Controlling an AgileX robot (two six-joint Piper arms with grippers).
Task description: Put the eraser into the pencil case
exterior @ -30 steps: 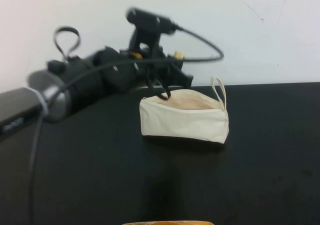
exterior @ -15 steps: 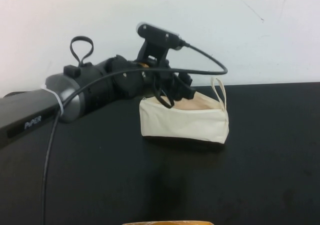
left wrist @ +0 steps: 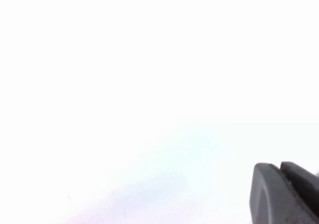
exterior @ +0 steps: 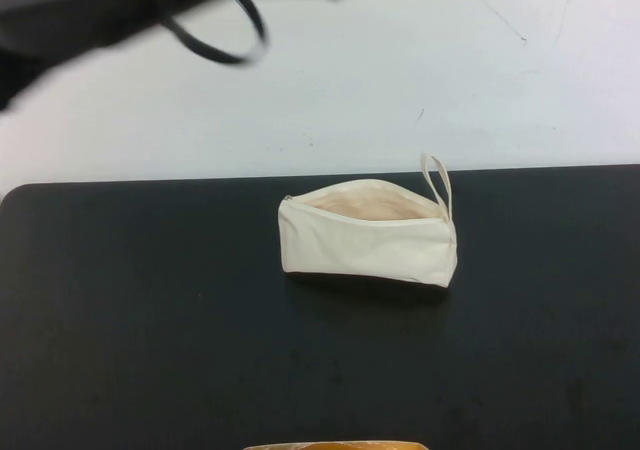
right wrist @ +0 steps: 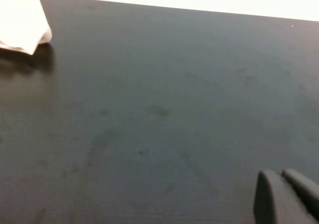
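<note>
- Desk (exterior: 150, 350): black matte top, faint smudges; white wall (exterior: 450, 80) behind it.
- Pencil case (exterior: 367, 233): upright at desk centre, zip open, beige lining showing, loop strap at its right end.
- Eraser: not visible in any view.
- Left end effector (left wrist: 284, 194): has risen from the case's open mouth to the upper left, facing the wall; finger spread cannot be told.
- Right end effector (right wrist: 286, 196): low over bare desk right of the case; fingers closed.
</note>
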